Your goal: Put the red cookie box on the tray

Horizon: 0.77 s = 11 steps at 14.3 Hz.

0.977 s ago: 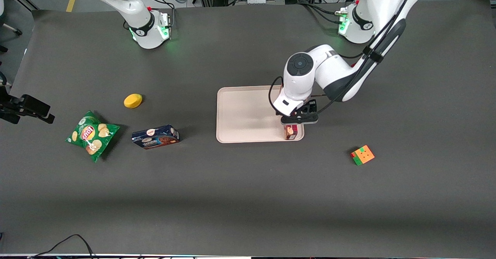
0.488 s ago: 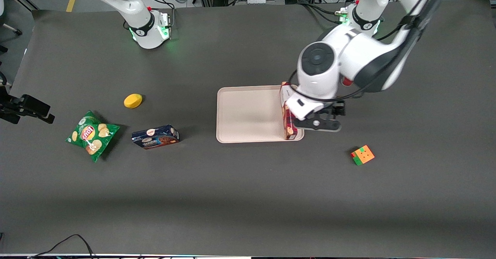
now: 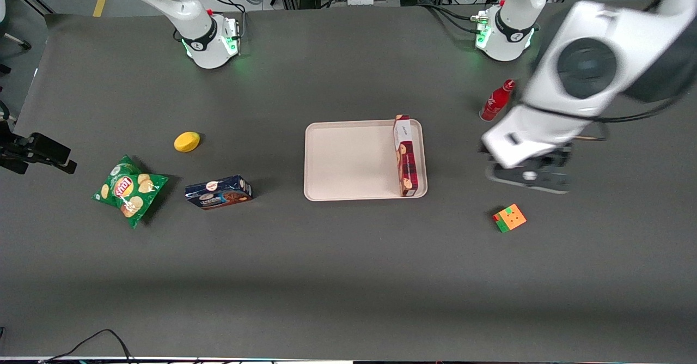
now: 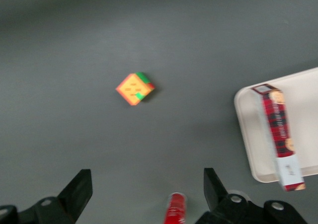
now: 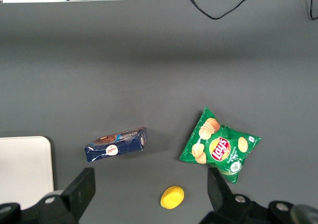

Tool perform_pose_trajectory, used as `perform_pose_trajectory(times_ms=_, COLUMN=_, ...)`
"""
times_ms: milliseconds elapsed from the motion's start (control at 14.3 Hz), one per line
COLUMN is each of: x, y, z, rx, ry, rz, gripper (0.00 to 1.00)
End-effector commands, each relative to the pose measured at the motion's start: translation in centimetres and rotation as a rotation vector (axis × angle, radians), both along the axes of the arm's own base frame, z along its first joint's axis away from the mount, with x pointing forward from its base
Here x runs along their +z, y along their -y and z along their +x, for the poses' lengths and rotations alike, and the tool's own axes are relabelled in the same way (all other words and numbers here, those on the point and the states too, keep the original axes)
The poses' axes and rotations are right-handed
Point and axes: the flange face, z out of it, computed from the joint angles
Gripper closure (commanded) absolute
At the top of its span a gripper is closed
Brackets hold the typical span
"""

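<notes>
The red cookie box [image 3: 408, 157] stands on its long edge in the pale-pink tray [image 3: 348, 159], along the tray side nearest the working arm, white end farthest from the front camera. The left wrist view shows the box [image 4: 279, 129] lying just inside the tray's rim [image 4: 243, 119]. My gripper [image 3: 525, 177] hangs high over bare table, off the tray toward the working arm's end. It is open [image 4: 147, 184], with nothing between its fingers.
A red bottle [image 3: 494, 102] stands near the gripper, and a colourful cube [image 3: 509, 218] lies nearer the front camera. Toward the parked arm's end are a dark-blue cookie box [image 3: 218, 192], a green chips bag [image 3: 129, 189] and a yellow lemon [image 3: 187, 141].
The gripper let go of the red cookie box, rose and swung off the tray toward the working arm's end. The box stays on the tray, and the red bottle is uncovered.
</notes>
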Motion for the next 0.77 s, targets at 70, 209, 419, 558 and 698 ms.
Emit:
perform_pose_trajectory(times_ms=70, x=3.9, y=-10.1, z=-0.5, rx=0.107, ry=-0.005, rz=-0.123, gripper=0.00)
perform_pose_trajectory(times_ms=209, x=2.7, y=-14.4, z=-0.1, rx=0.076, ry=-0.029, rz=-0.186, gripper=0.00)
perform_pose_trajectory(times_ms=419, x=1.5, y=-16.7, z=-0.7, rx=0.111, ry=-0.008, rz=-0.184, gripper=0.00)
perform_pose_trajectory(times_ms=558, x=0.3, y=-17.7, z=-1.7, rx=0.129, ry=0.033, rz=-0.178, gripper=0.00)
perform_pose_trajectory(times_ms=698, x=0.4, y=-17.5, z=-1.9, rx=0.131, ry=0.031, rz=-0.168, gripper=0.00)
